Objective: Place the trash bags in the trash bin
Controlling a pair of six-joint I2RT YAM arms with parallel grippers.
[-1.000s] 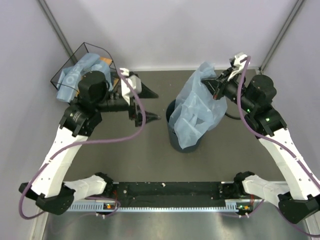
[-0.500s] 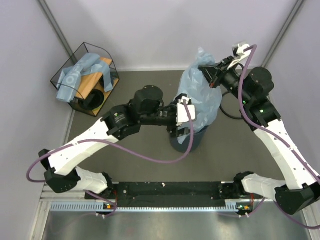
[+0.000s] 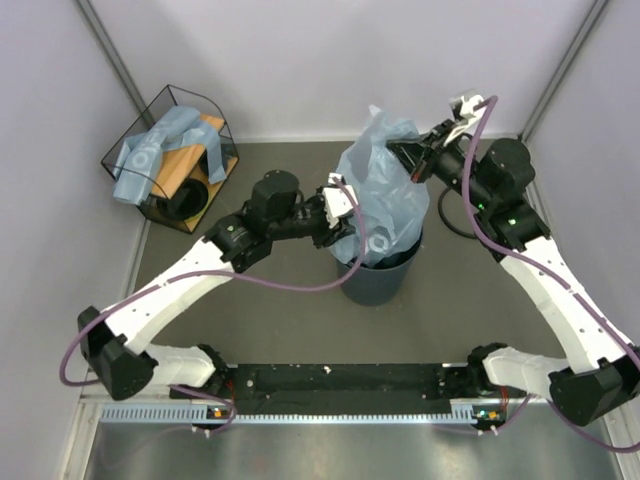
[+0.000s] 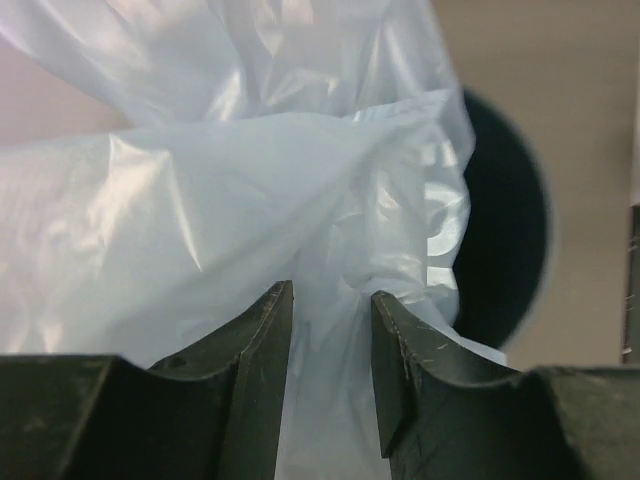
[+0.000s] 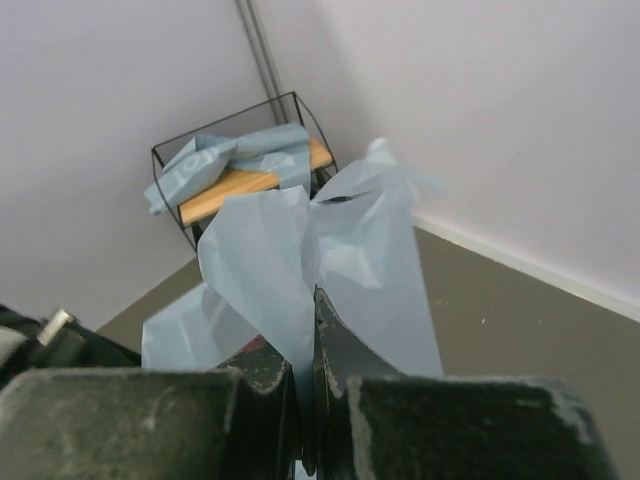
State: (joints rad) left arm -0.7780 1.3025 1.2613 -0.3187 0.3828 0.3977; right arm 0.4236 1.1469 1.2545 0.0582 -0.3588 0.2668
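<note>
The left end effector has swung from the wire basket to the trash bin. Its jaws have half narrowed around the trash bag, and I cannot tell whether they grip it. The right end effector stays clamped on the bag's top, whose lower end now hangs inside the bin.

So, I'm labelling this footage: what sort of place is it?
Likely a lab test cell: plain pale walls enclose a grey table, with a left arm and right arm bolted at its edge.
</note>
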